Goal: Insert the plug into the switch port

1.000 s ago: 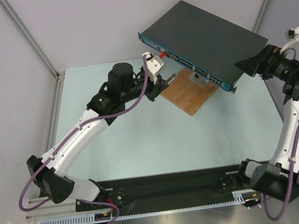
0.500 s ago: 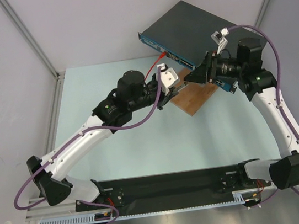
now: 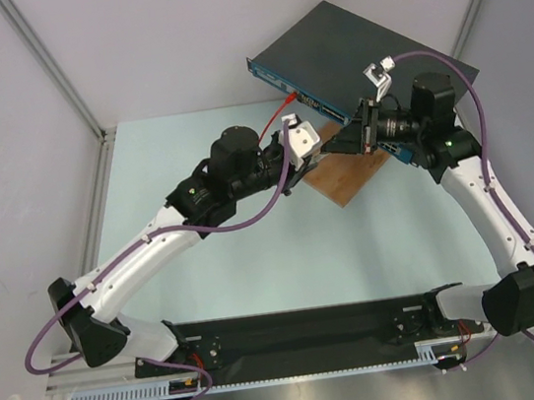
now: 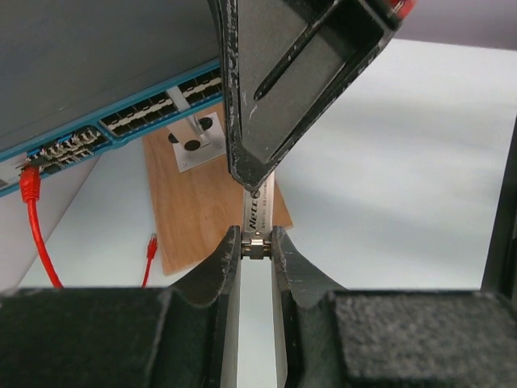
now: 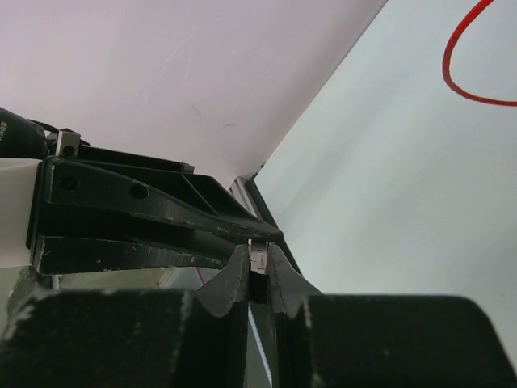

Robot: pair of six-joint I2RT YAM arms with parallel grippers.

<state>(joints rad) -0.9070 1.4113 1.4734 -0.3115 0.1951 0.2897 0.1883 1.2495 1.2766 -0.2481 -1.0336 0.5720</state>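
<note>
The switch (image 3: pixel 366 57) stands raised at the back, its blue port edge (image 4: pixel 129 121) facing my arms. The plug (image 4: pixel 258 218) is a slim silver module with printed lettering. My left gripper (image 4: pixel 257 239) is shut on its near end. My right gripper (image 5: pixel 258 253) comes from the opposite side and is shut on the plug's (image 5: pixel 259 260) far end. In the top view the left gripper (image 3: pixel 313 159) and the right gripper (image 3: pixel 337 143) meet tip to tip just in front of the switch, above the wooden board (image 3: pixel 349 179); the plug is hidden between them there.
A red cable (image 4: pixel 36 234) is plugged into the switch's left ports, and a loose red connector (image 4: pixel 150 245) lies by the board. A small metal bracket (image 4: pixel 192 143) sits on the board under the switch. Grey walls and frame posts (image 3: pixel 49 66) close in the pale table (image 3: pixel 254 251).
My right arm has swung in from the far right to the left gripper and its jaws have shut on the plug. The left arm shifted slightly right, still gripping.
</note>
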